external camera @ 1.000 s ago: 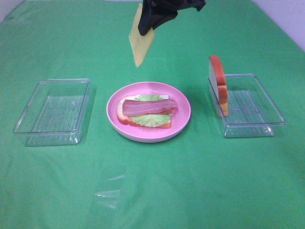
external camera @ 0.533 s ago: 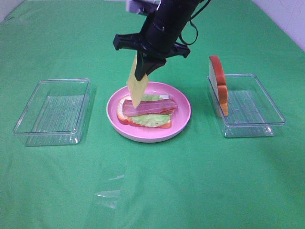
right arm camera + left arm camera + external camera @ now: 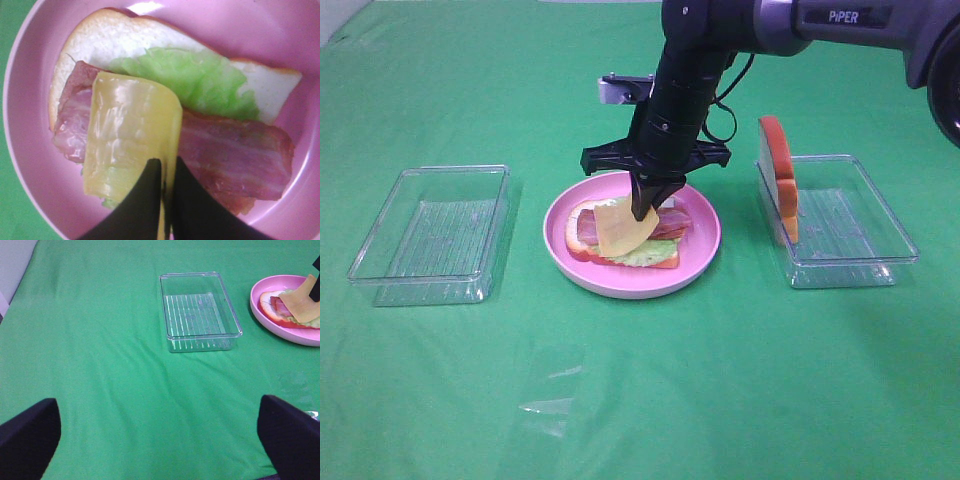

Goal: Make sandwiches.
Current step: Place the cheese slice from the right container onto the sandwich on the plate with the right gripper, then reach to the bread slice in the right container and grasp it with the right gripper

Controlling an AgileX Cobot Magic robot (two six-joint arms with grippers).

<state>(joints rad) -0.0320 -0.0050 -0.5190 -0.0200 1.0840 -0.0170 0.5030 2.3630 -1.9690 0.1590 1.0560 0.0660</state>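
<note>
Right wrist view: right claw [image 3: 164,172] pinches cheese [image 3: 130,132] edge over bacon [image 3: 235,157]; left claw [image 3: 160,440] wide.

Green-clothed table [image 3: 640,400]. Pink plate [image 3: 698,262] at centre; clear tray [image 3: 430,236] to its left, second clear tray [image 3: 840,220] to its right.

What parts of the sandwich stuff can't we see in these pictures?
- Bacon: in the right wrist view the cheese covers part of the middle.
- Cheese edge: the same view's black fingers hide where they pinch it.
- Plate: the left wrist view's edge cuts it off.
- Second bread slice: standing on edge in the right tray, so the high view shows only its crust and one side.
</note>
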